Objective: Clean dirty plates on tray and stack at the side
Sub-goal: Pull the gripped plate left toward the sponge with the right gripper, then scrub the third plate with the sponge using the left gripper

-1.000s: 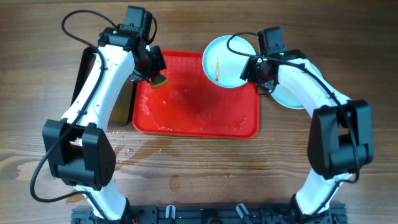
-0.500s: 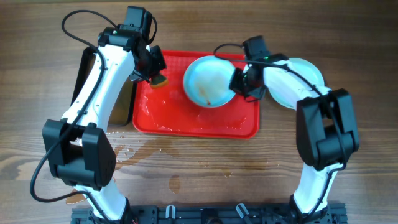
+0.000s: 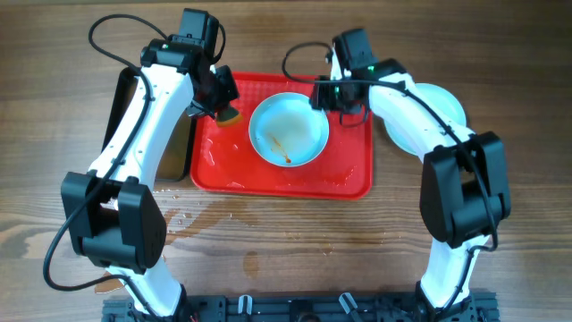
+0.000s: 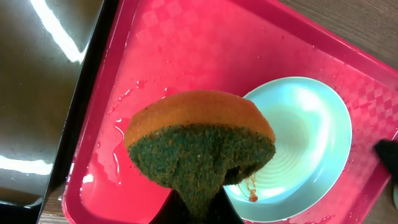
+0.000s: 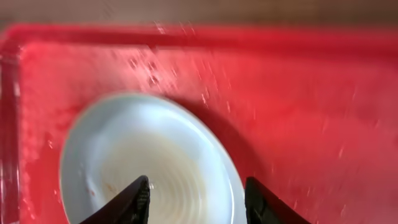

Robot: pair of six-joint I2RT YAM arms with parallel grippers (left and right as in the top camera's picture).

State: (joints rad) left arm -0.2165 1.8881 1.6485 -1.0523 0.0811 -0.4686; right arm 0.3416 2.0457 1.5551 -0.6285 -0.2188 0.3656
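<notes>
A pale mint plate [image 3: 288, 130] with an orange-brown smear lies flat in the middle of the red tray [image 3: 349, 174]. My right gripper [image 3: 327, 93] is open just over the plate's back right rim. In the right wrist view its spread fingers [image 5: 198, 202] hover above the plate [image 5: 124, 155], holding nothing. My left gripper [image 3: 222, 104] is shut on an orange and green sponge [image 3: 230, 115] above the tray's back left corner. In the left wrist view the sponge [image 4: 199, 146] hides the fingers, with the plate [image 4: 305, 137] just beyond it. More plates [image 3: 444, 100] lie right of the tray, partly under my right arm.
A black tray of brownish water [image 3: 179, 148] stands against the red tray's left side, also seen in the left wrist view [image 4: 43, 93]. The red tray is wet. Water is spilled on the wooden table [image 3: 210, 215] in front of the tray.
My right gripper carried the plate from the tray's back right edge leftwards to the tray's middle and laid it flat. My left arm and sponge stayed still.
</notes>
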